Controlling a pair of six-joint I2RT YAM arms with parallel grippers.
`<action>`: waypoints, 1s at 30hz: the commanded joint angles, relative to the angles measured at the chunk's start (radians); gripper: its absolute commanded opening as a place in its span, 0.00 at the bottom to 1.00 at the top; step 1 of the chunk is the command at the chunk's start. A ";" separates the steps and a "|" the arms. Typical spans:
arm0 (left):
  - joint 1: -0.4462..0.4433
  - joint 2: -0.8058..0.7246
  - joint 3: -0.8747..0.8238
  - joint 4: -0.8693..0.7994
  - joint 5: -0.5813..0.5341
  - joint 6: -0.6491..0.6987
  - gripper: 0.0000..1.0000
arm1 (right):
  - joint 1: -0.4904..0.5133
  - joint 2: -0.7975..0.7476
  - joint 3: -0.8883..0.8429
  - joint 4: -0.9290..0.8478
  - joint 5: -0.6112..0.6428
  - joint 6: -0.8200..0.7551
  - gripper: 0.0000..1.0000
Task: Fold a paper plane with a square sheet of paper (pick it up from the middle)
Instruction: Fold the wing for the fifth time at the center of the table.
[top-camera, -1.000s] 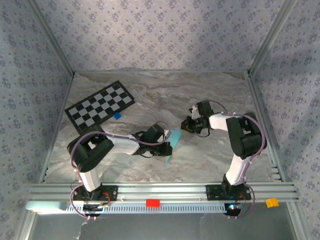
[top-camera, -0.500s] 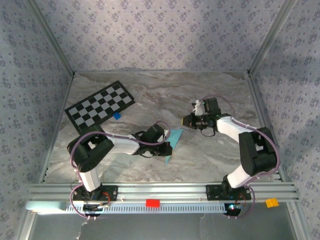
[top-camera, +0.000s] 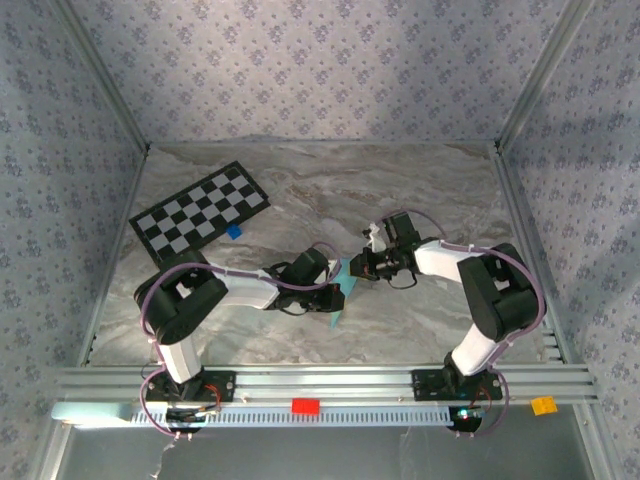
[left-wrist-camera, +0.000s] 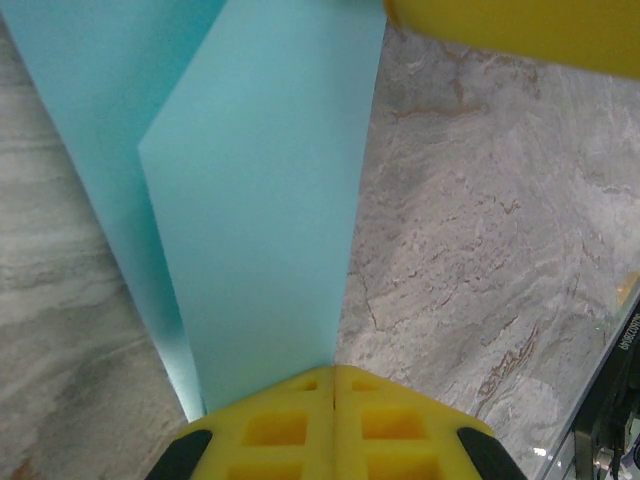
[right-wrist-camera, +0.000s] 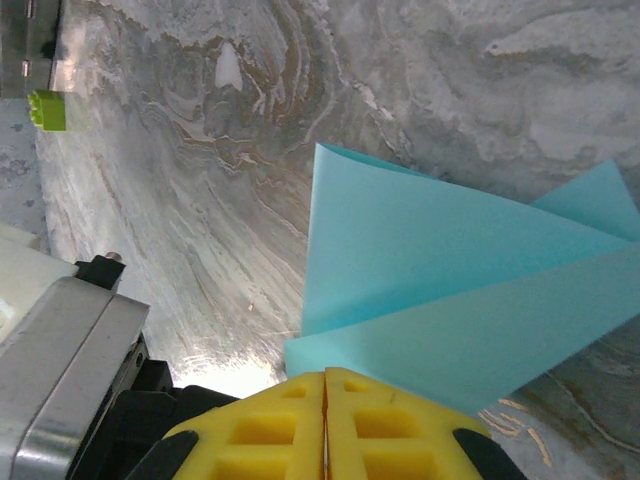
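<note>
The square sheet of paper (top-camera: 347, 274) is light sky-blue and folded into layers, lying at the table's middle. My left gripper (top-camera: 333, 292) is shut on its near edge. In the left wrist view the paper (left-wrist-camera: 260, 200) rises from the closed yellow pads (left-wrist-camera: 270, 425) of the left gripper (left-wrist-camera: 333, 372). My right gripper (top-camera: 356, 268) is shut at the sheet's far side. In the right wrist view the right gripper (right-wrist-camera: 325, 378) has its closed tips over the lower fold of the paper (right-wrist-camera: 450, 270). A yellow right finger (left-wrist-camera: 520, 30) crosses the left wrist view's top corner.
A black-and-white checkerboard card (top-camera: 200, 212) lies at the back left, with a tiny dark-blue block (top-camera: 234, 231) beside it. A green brick (right-wrist-camera: 47, 110) sits far off in the right wrist view. Red (top-camera: 305, 405) and orange (top-camera: 543, 405) bricks rest on the front rail.
The right gripper moved a little left and toward the front, rising slightly, to the paper's far side. The left gripper kept its hold and stayed put.
</note>
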 joint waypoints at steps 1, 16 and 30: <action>-0.004 0.037 -0.034 -0.079 -0.045 -0.013 0.00 | 0.012 0.026 -0.006 0.057 -0.041 0.034 0.09; -0.015 -0.026 -0.023 -0.062 0.042 -0.021 0.06 | -0.037 0.122 -0.098 0.068 0.116 0.036 0.05; -0.088 -0.052 -0.103 -0.077 0.043 -0.048 0.06 | -0.045 0.131 -0.092 0.061 0.141 0.037 0.04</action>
